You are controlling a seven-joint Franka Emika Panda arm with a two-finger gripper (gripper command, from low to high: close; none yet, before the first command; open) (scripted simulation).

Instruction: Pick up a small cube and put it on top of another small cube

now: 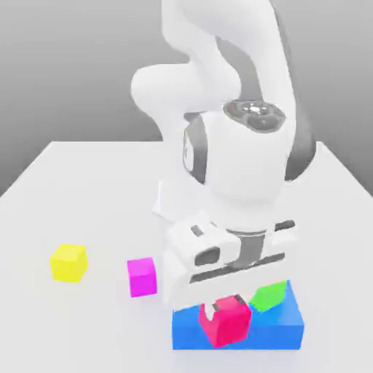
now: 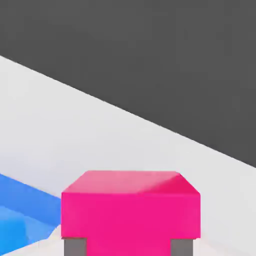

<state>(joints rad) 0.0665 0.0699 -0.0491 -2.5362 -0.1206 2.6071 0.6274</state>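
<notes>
The small crimson-pink cube (image 1: 233, 324) is held up in the air above the front of the table, just in front of a large blue block (image 1: 280, 331). My gripper (image 1: 226, 313) reaches down over it and is shut on it, one white finger (image 1: 210, 313) pressed on its side. In the hand view the cube (image 2: 131, 210) sits between the two grey fingertips (image 2: 75, 247). Other small cubes: a green one (image 1: 268, 295) on the blue block, a purplish magenta one (image 1: 142, 277) and a yellow one (image 1: 69, 262) on the table.
The white table (image 1: 73, 189) stretches back and to the exterior view's left. The arm's bulky white body (image 1: 233, 167) rises over the blue block. Part of the blue block (image 2: 20, 210) appears beside the held cube in the hand view.
</notes>
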